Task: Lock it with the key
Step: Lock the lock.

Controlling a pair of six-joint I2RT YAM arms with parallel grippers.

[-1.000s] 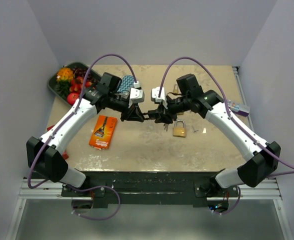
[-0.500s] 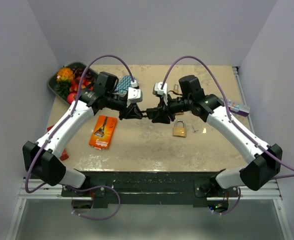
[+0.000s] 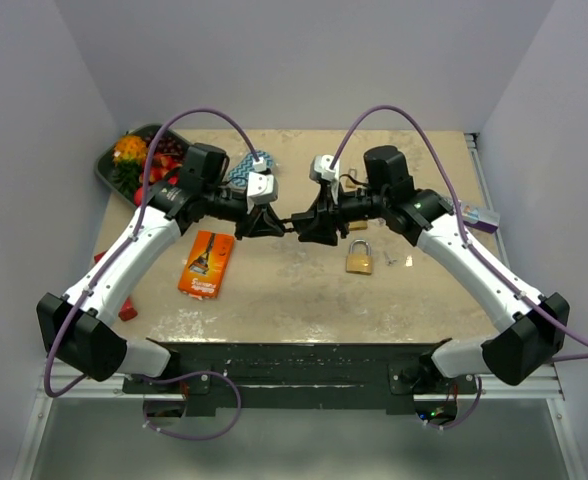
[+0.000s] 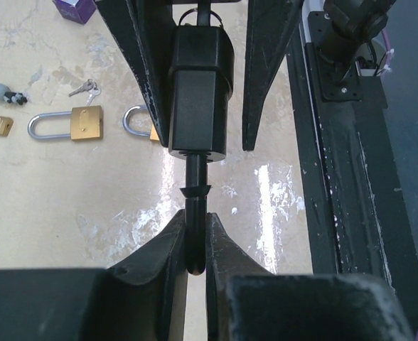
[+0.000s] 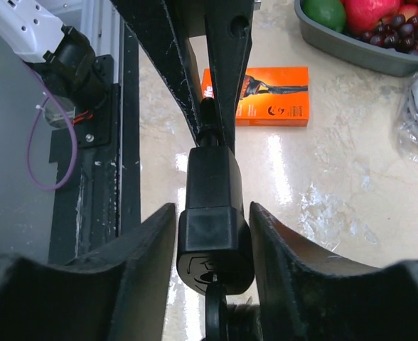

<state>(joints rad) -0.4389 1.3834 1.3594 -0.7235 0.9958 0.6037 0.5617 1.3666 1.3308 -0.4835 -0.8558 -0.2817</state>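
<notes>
A black padlock [image 3: 296,221] hangs in the air between my two grippers over the middle of the table. My left gripper [image 3: 280,222] is shut on its thin black shackle [image 4: 195,206], pinched between the fingertips in the left wrist view, where the gripper [image 4: 195,241] sits at the bottom. My right gripper [image 3: 312,221] is opening round the lock body [image 5: 212,185] from the opposite side, its fingers [image 4: 266,71] flanking the body. A key [image 5: 215,312] sits in the keyhole at the lock's bottom, edge-on inside the right gripper [image 5: 212,213].
A brass padlock [image 3: 359,258] and small keys [image 3: 389,260] lie right of centre. An orange box [image 3: 206,262] lies at the left. A grey tray of fruit [image 3: 114,165] stands back left, with a blue netted item [image 3: 242,170] beside it. A purple box [image 3: 479,215] is at the right edge.
Both grippers, joined by the black padlock, have moved a little toward the back and higher. The right wrist has turned. The right gripper has opened wider; the left grip looks unchanged.
</notes>
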